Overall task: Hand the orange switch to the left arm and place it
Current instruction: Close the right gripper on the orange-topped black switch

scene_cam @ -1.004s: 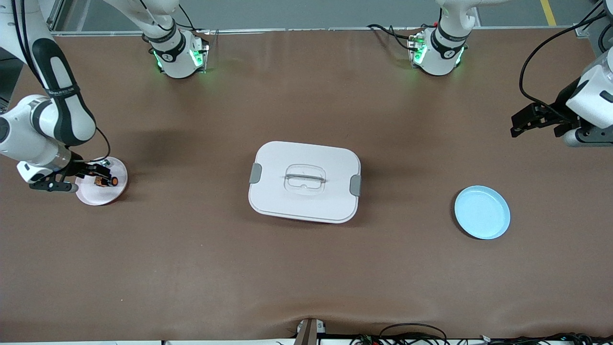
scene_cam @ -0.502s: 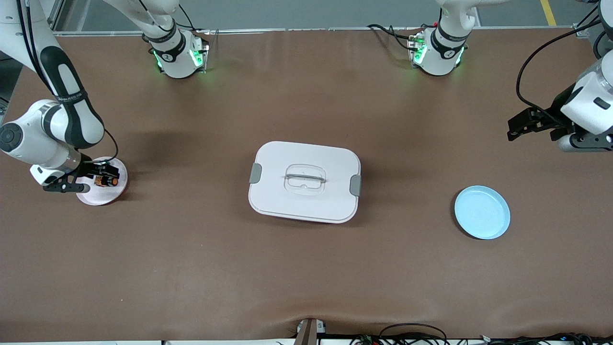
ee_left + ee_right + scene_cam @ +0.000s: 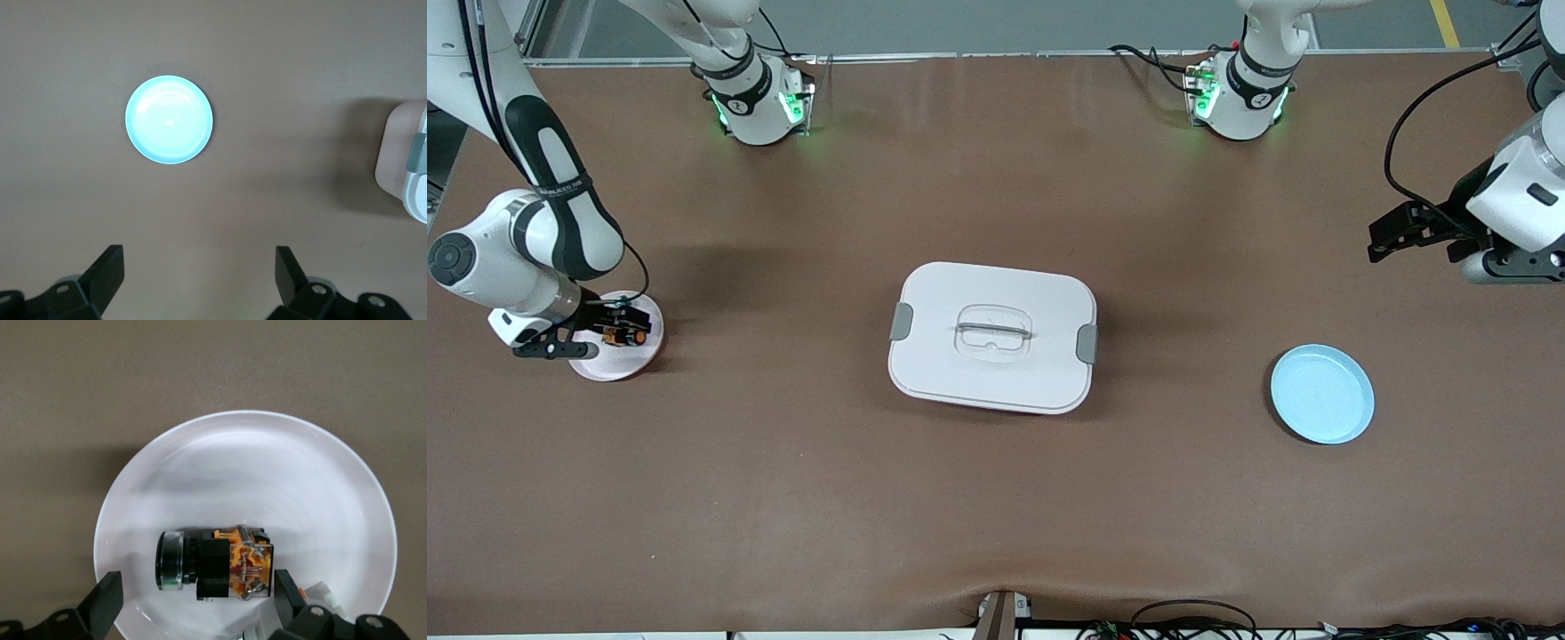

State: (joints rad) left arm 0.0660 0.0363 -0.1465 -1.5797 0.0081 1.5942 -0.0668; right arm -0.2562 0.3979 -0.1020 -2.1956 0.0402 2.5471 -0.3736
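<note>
Two grippers of mine, both with fingers spread, and neither holds the orange switch (image 3: 215, 564)

My left gripper (image 3: 1392, 236) hangs over bare tabletop at the left arm's end, fingers (image 3: 107, 272) wide apart, the blue plate (image 3: 1322, 394) closer to the front edge; the box (image 3: 992, 337) sits mid-table; my right gripper (image 3: 197, 600) is low over the pale pink plate (image 3: 615, 359) at the right arm's end, fingers (image 3: 107, 597) parted either side of the switch lying on it
</note>
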